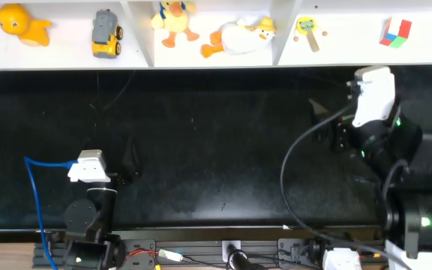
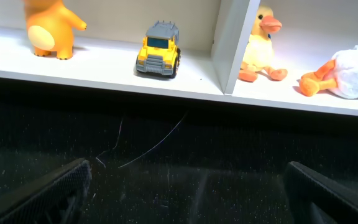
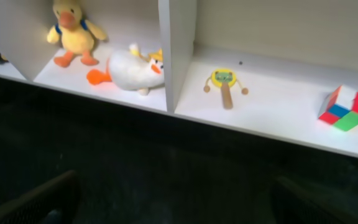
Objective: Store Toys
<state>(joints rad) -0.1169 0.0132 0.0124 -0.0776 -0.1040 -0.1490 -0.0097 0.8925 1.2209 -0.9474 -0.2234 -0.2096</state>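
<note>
Left gripper (image 2: 188,202) fingers stand spread wide over the black table (image 2: 166,149), holding nothing; straight ahead on the white shelf (image 2: 104,78) sits the yellow truck (image 2: 158,50), the orange dinosaur (image 2: 48,28) beside it. Right gripper (image 3: 173,208) gapes too, the rattle (image 3: 226,84) ahead and the cube (image 3: 345,107) farther along that compartment. From above, both grippers hang well short of the shelf, every toy stored on it.
</note>
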